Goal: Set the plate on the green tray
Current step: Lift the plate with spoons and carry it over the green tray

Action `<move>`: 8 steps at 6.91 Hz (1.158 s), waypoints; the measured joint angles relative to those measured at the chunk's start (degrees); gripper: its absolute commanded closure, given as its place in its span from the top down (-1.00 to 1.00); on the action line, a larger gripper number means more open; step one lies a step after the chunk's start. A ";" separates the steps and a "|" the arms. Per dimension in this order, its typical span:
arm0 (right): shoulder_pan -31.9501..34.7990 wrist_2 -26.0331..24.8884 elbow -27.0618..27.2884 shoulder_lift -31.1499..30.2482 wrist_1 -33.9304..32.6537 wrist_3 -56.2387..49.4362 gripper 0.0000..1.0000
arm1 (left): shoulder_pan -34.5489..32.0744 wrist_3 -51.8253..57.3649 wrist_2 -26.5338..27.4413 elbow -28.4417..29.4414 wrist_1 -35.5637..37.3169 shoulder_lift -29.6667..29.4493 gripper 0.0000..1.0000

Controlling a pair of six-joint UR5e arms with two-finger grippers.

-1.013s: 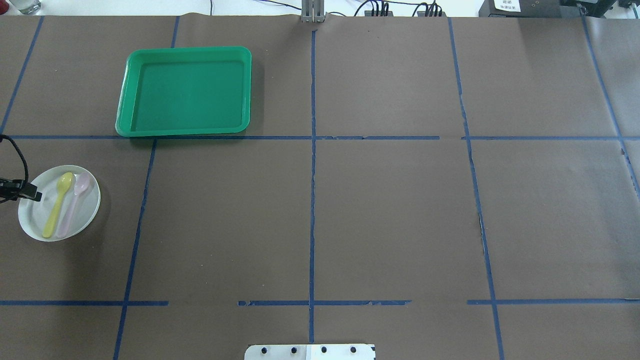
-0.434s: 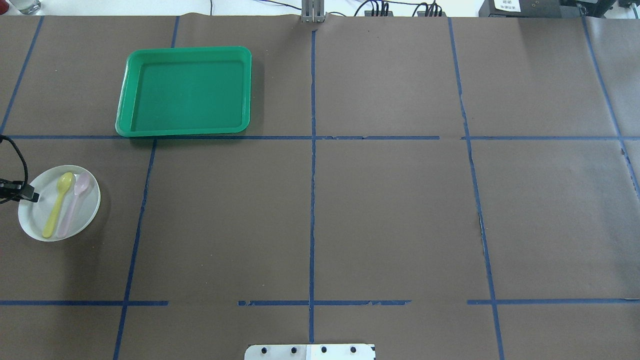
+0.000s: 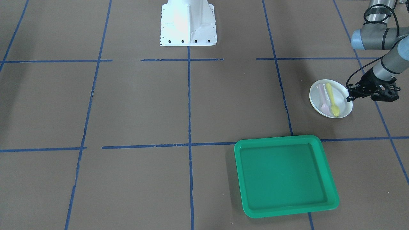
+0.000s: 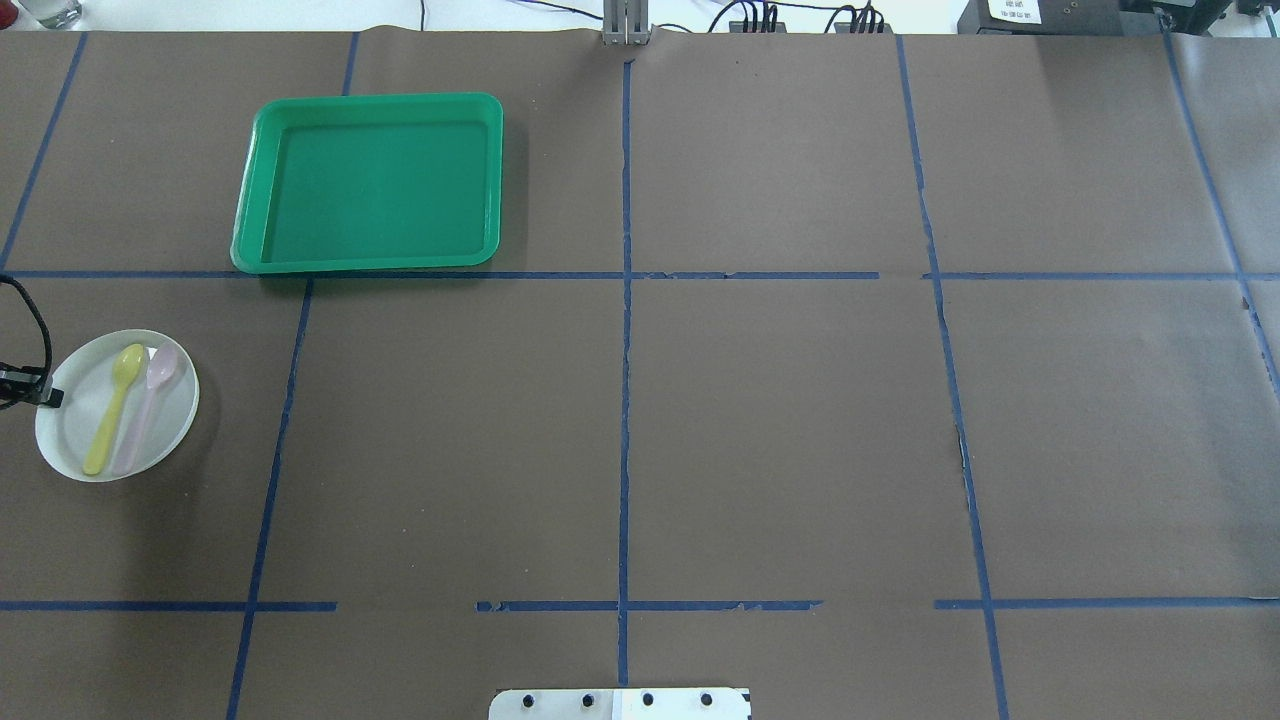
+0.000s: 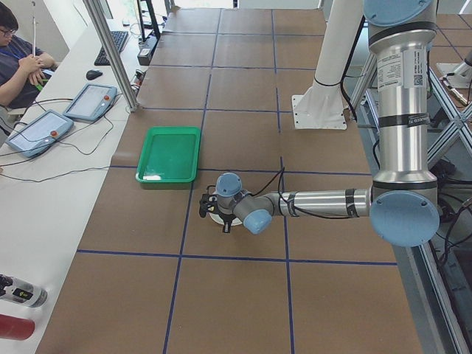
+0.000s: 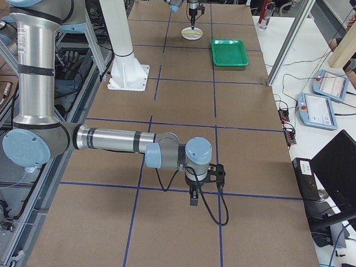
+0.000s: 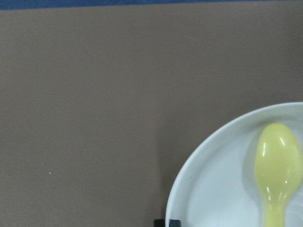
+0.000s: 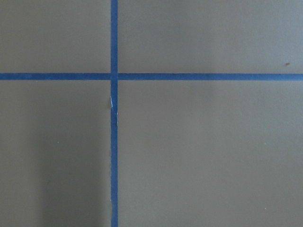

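Observation:
The white plate [image 4: 72, 432] lies at the table's left edge and holds a yellow spoon [image 4: 114, 408] and a pink spoon [image 4: 147, 408]. The green tray [image 4: 370, 99] lies empty, farther from me and to the plate's right. My left gripper [image 4: 55, 398] is at the plate's left rim, its fingertips close together around the rim in the left wrist view [image 7: 166, 222]. In the front view the gripper [image 3: 349, 97] touches the plate [image 3: 314, 97], with the tray [image 3: 287, 138] nearer the camera. My right gripper [image 6: 193, 200] hangs over bare table far from both; I cannot tell its state.
The white robot base [image 3: 188, 22] stands at the table's near middle edge. Blue tape lines divide the brown table cover. An operator [image 5: 22, 63] and two control tablets [image 5: 90, 100] sit beyond the table's far side, behind a metal post [image 5: 110, 55].
My left gripper has drawn leftward from over the plate's inside to its left rim. The plate has shifted very slightly left. The tray has not moved.

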 measured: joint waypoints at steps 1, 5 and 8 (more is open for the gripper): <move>0.00 0.00 0.01 0.00 0.00 0.00 1.00 | -0.21 3.37 -1.87 -0.30 0.04 0.95 -1.00; 0.00 0.00 0.02 0.00 0.02 0.00 1.00 | -9.22 12.19 -22.69 -0.49 0.94 2.25 -1.00; 0.00 0.00 0.03 0.00 0.01 0.00 1.00 | -14.02 11.44 -28.99 -0.38 5.44 -0.74 -1.00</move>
